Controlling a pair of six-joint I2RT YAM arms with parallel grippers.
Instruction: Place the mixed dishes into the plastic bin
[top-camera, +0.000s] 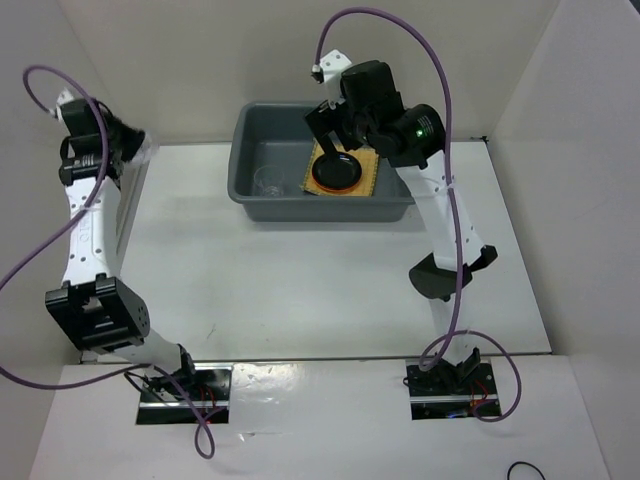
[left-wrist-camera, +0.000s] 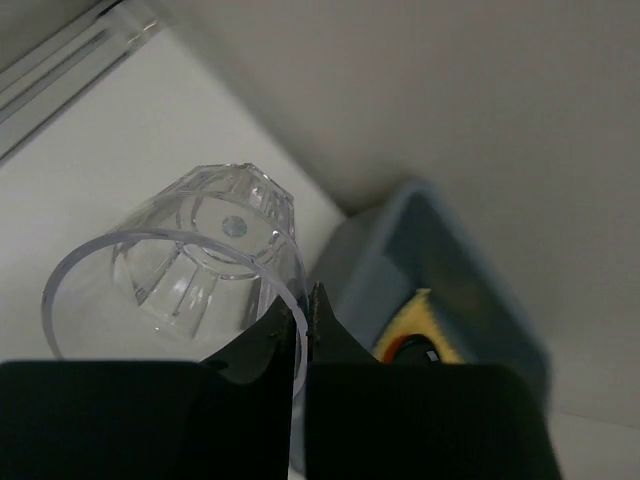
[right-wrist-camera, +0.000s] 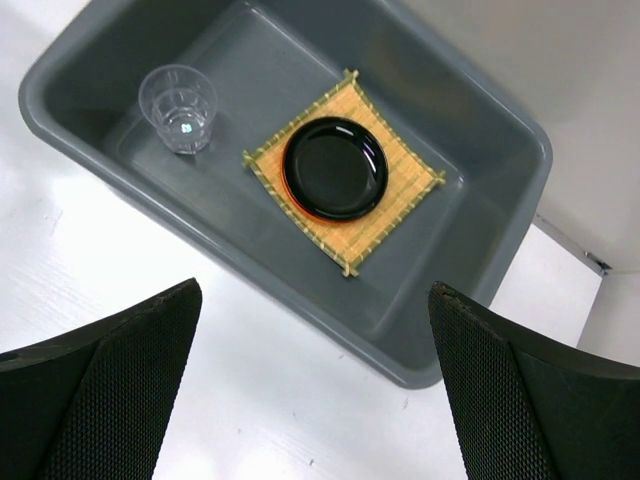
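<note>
My left gripper (left-wrist-camera: 305, 300) is shut on the rim of a clear cup (left-wrist-camera: 190, 270), held tilted above the table at the far left, left of the plastic bin (left-wrist-camera: 400, 250). From above, this gripper (top-camera: 140, 148) sits well left of the grey bin (top-camera: 320, 207). Inside the bin lie a tan woven mat (right-wrist-camera: 400, 215) with a black plate (right-wrist-camera: 335, 167) on it; a thin orange plate rim (right-wrist-camera: 290, 195) shows beneath the black one. A second clear cup (right-wrist-camera: 179, 108) stands upright in the bin's left part. My right gripper (right-wrist-camera: 315, 292) hangs open and empty above the bin.
White walls enclose the table on the left, back and right. The bin stands at the back centre against the rear wall. The right arm's elbow (top-camera: 440, 275) hangs over the table's right side.
</note>
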